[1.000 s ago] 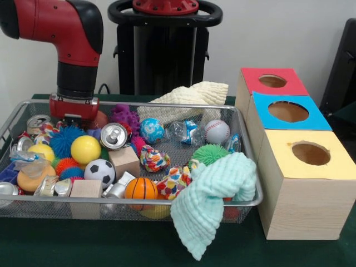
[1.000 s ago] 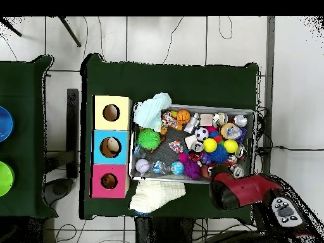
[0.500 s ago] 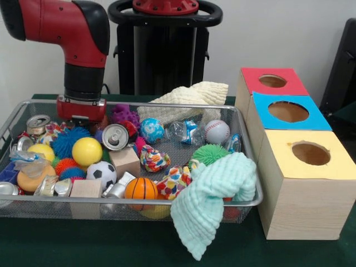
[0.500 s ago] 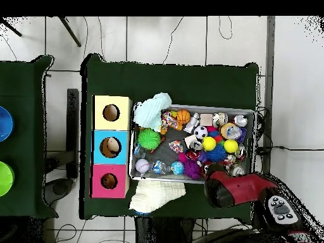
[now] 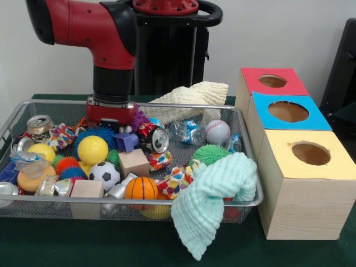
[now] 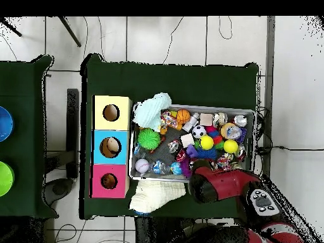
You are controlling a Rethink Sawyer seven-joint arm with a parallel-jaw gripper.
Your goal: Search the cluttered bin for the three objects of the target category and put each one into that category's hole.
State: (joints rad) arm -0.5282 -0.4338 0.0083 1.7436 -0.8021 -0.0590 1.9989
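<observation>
A: Far left first?
B: Shallow silver wire-mesh basket (image 5: 50,102) on green cloth, crammed. Dented drink can (image 5: 39,123) at far-left corner. Below it, near front-left, a tan-orange soft lump (image 5: 29,181) under crinkled plastic. Possibly the plush bear, too buried to call. Other plush targets not picked out in the clutter.

A: Next along?
B: Glossy yellow ball (image 5: 93,149), black-and-white soccer ball (image 5: 104,172) just in front of it. Red-and-black arm coming down from above, gripper (image 5: 110,114) sunk into the pile at the basket's back, behind the yellow ball. Grip state: cannot tell, tips lost among toys. Nothing visibly lifted.

A: Middle?
B: Pale wooden cube (image 5: 132,162), small orange basketball (image 5: 141,188) at front rim, white baseball (image 5: 217,132) toward the back, green spiky rubber ball (image 5: 210,154) in front of it.

A: Right end?
B: Mint-green waffle cloth (image 5: 214,194) draped over front-right corner, hanging outside. Cream cloth (image 5: 194,94) over back rim. Beside the basket, three pale wooden boxes in a row; farthest one red-topped, round hole (image 5: 272,80) open, well apart from the gripper.
</observation>
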